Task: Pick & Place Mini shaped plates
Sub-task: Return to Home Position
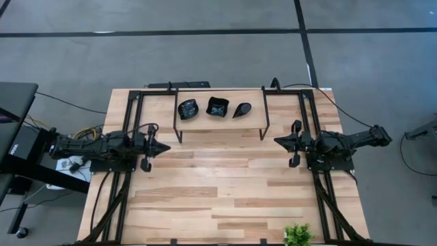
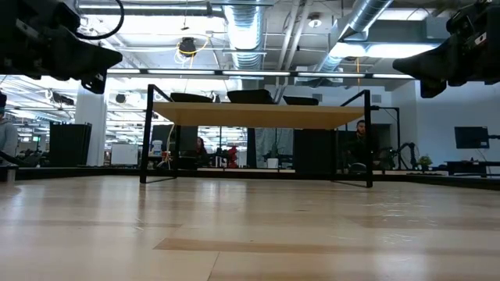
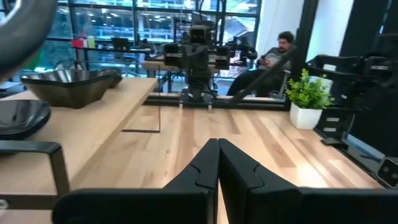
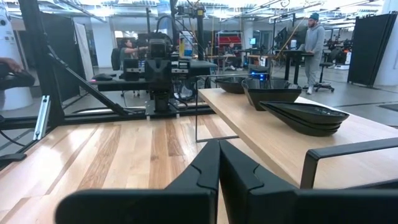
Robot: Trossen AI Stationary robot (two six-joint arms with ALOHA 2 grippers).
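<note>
3 plate stacks (image 1: 217, 107) on shelf (image 1: 222, 124); left tool (image 1: 168, 146), right tool (image 1: 276, 141) closed alongside.

I log my right gripper (image 4: 219, 165) closed, fingertips touching — black plates (image 4: 303, 116) stacked on the shelf (image 4: 249, 119) ahead, beside the jaws.

Glossy black plates (image 1: 217, 108), tan black-framed shelf (image 1: 222, 127), pale striped-plank table (image 1: 218, 195), green plant (image 1: 298, 234), white pot (image 3: 303, 116).

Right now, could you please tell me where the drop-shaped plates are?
In the high view, the drop-shaped plates sit on the shelf at the back edge of the table, at the row's right end, beside the square plates.
</note>
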